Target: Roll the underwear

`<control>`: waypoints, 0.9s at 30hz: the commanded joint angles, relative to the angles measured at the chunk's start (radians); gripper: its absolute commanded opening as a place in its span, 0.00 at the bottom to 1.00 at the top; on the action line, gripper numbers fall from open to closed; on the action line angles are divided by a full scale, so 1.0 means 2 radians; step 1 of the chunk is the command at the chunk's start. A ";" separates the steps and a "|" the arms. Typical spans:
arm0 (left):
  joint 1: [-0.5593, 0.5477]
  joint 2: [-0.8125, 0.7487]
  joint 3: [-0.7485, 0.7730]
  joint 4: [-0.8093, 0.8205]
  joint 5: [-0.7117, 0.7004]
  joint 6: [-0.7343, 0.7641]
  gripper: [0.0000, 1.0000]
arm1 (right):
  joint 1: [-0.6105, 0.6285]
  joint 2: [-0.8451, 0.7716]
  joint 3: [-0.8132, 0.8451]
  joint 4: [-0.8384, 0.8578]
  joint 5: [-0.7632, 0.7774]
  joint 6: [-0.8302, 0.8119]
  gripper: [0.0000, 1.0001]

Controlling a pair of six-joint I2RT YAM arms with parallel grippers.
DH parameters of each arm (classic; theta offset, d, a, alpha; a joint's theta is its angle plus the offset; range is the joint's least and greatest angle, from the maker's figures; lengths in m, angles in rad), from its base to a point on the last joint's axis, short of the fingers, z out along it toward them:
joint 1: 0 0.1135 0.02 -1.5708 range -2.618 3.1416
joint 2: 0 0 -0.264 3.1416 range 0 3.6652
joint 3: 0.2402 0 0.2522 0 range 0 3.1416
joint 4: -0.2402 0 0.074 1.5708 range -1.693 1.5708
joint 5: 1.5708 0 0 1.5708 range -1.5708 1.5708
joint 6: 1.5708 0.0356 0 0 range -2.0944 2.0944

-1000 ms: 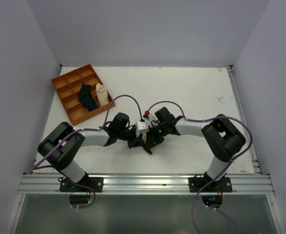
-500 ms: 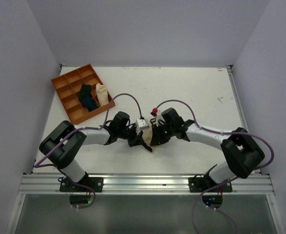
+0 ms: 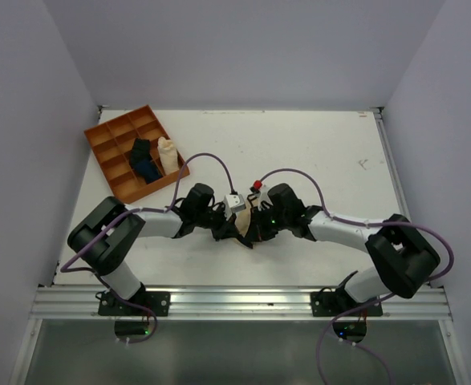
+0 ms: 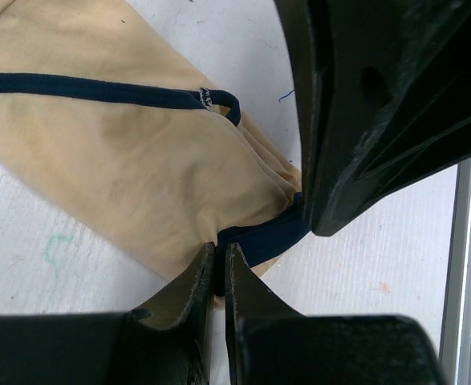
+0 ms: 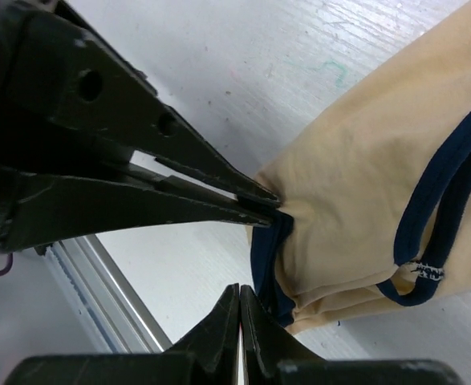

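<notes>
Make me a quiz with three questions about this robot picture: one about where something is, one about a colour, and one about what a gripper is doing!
1. Where is the orange tray?
A) at the far left of the table
B) between the two arms
C) at the near right corner

2. What colour is the edge band of the underwear?
A) red
B) green
C) dark blue

3. What is the left gripper doing?
A) hanging wide open in the air
B) pinching the underwear with closed jaws
C) holding the tray

Answers:
1 A: the top view shows it far back on the left.
2 C: both wrist views show a dark blue band on beige cloth.
3 B: its fingers meet on the cloth's edge.
</notes>
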State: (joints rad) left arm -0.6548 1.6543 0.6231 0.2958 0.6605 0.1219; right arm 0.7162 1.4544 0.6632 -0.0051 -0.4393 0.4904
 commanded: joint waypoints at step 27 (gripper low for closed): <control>0.003 0.027 0.021 -0.036 -0.025 -0.023 0.09 | 0.153 -0.189 -0.015 -0.106 0.412 -0.055 0.21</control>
State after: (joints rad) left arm -0.6548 1.6741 0.6498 0.2787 0.6548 0.0845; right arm 0.9337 1.1156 0.6308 -0.1753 0.1211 0.4442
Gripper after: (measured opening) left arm 0.104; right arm 0.206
